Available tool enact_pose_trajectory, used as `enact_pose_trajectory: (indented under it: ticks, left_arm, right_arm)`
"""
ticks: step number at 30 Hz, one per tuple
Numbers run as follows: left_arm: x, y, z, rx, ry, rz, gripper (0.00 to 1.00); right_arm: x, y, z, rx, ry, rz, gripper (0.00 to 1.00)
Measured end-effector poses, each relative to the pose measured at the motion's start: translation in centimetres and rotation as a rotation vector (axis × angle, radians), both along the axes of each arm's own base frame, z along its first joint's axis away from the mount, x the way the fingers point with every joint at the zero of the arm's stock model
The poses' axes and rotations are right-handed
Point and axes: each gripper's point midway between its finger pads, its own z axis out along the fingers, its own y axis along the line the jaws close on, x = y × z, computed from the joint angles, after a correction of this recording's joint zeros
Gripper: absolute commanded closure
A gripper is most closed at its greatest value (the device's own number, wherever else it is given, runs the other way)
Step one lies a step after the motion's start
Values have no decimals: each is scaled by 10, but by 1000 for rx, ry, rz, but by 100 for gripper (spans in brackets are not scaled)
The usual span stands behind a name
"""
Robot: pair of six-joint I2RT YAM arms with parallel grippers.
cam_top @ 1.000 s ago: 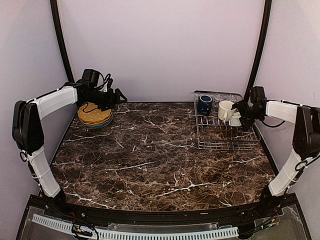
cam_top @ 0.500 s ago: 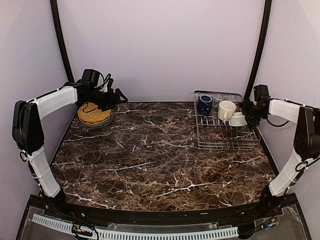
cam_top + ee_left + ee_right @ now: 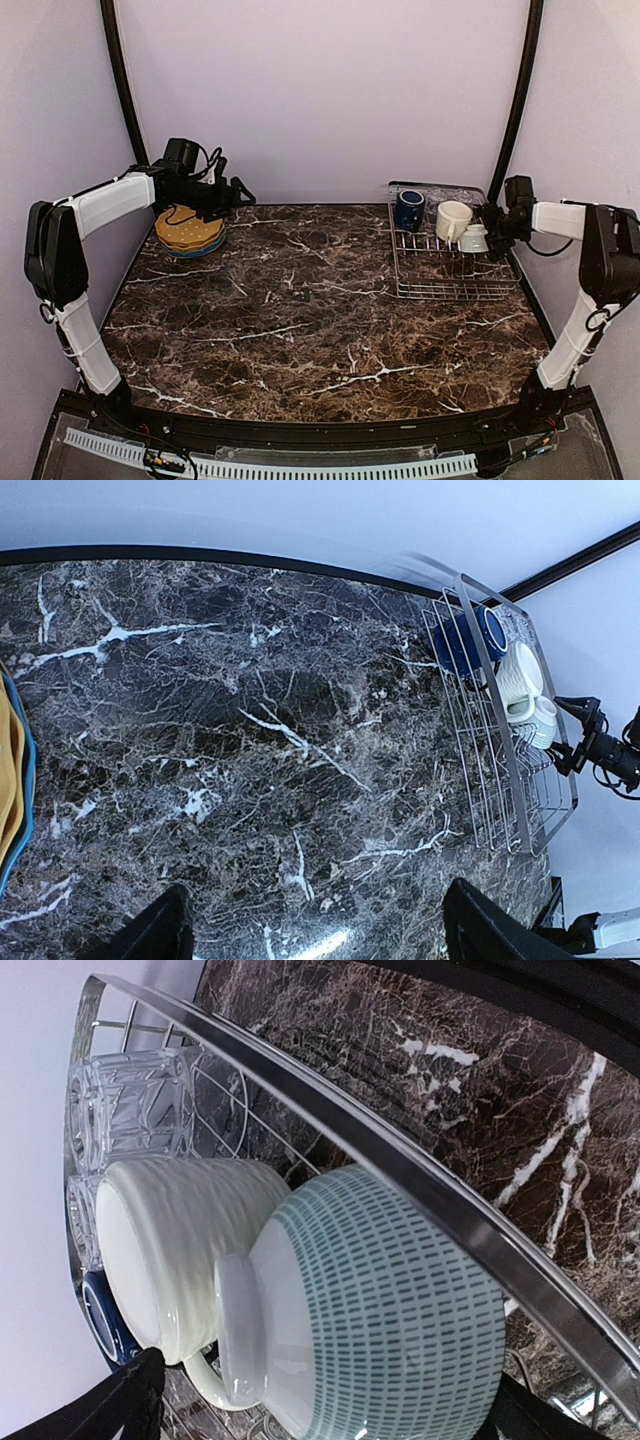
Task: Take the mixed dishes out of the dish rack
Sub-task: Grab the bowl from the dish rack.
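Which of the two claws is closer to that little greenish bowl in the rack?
Right. The right claw is just beside the bowl at the rack's right edge; the left claw hangs far across the table, above the stacked plates.

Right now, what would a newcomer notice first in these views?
The silver wire dish rack at far right holds a dark navy mug, a cream ribbed mug and a small green-dashed bowl, the right tool beside it. A stack of yellow plates sits far left.
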Motion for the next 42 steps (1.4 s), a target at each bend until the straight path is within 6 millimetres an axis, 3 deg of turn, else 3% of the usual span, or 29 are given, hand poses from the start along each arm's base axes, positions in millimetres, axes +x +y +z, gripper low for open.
enact_pose_trajectory:
  ticks: [5,16,28,36,42]
  left_arm:
    - [0,0,0,-2,1,-2,14]
    - [-1,-2,0,-9,3,-9,14]
    - [-2,-3,0,-13,6,-13,14]
    - [-2,-3,0,-16,9,-13,14]
    - [-2,-3,0,-16,9,-14,14]
  right_arm:
    - [2,-4,-4,23,7,-56,12]
    - [0,-13,-9,4,58,-137,20]
    - [0,-12,-11,-12,68,-126,40]
    - [-9,-13,-2,-54,77,-107,53]
    - [-14,-10,20,-114,40,-48,58]
